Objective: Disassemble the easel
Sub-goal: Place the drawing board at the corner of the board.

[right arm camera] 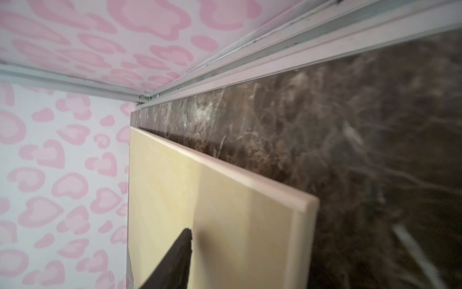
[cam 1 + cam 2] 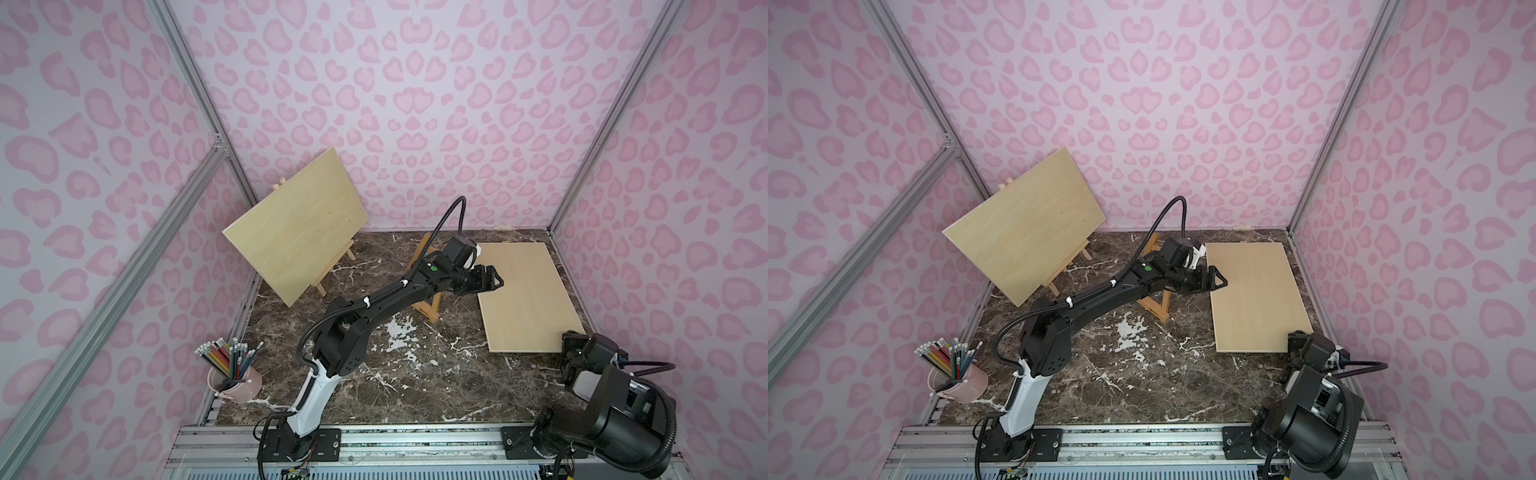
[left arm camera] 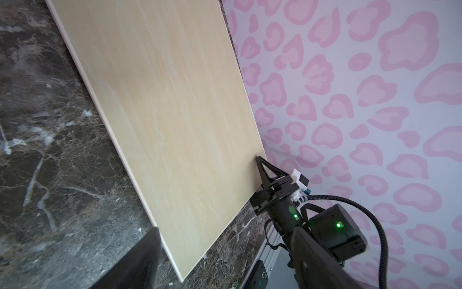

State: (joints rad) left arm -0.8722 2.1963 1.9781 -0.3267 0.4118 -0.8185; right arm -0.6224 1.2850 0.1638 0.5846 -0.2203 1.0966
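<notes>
Pale board [image 2: 530,299] flat on table [image 2: 415,374], left jaws spread at its edge — right jaws' state unclear

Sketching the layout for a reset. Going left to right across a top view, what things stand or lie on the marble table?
pink pencil cup → propped board → darker easel → flat board

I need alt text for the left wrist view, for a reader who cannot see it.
A pale wooden board lies flat on a dark marble table; the right gripper is at its corner, before a pink-patterned wall.
</notes>
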